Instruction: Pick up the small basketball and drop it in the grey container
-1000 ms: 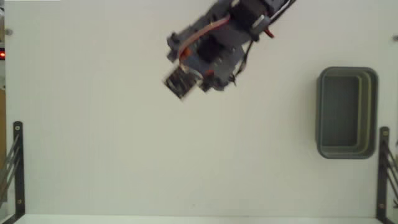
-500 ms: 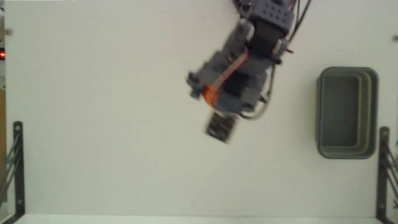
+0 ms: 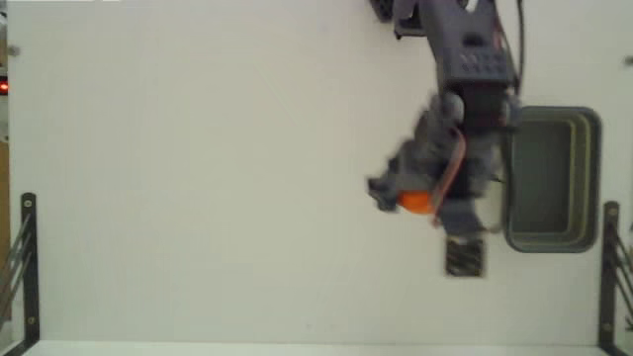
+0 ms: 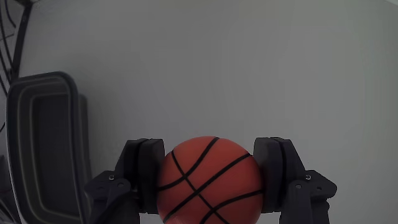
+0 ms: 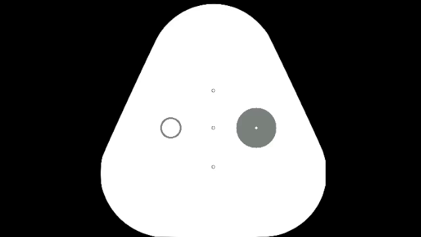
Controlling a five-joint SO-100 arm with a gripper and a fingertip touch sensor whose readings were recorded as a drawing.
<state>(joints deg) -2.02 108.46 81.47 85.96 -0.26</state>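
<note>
White tabletop [image 3: 198,198] fills the fixed view, which looks straight down; dark metal brackets [image 3: 28,262] stand at its lower left and lower right edges. The arm [image 3: 465,59] enters from the top edge and reaches downward in this view, ending just left of the grey container [image 3: 552,240], a rectangular bin with rounded corners and a thick rim that lies near the right edge with its long side running top to bottom. An orange patch beneath the arm's wrist marks the small basketball [image 3: 416,202], which sits close to the container's left wall but outside the rim; motion blur softens the arm's outline, and a dark square part [image 3: 465,258] of the arm projects below the ball. In the wrist view the gripper [image 4: 210,177] rises from the bottom edge with one dark finger on each side of the small basketball [image 4: 208,180], both pads pressed against its flanks, so the jaws are closed around the ball and spread only as wide as the ball itself. Black seam lines cross the orange surface. The grey container [image 4: 43,143] appears at the left of the wrist view, its interior bare, apart from the ball and lying to the side of it. Pale tabletop [image 4: 249,68] occupies the rest of that view.
</note>
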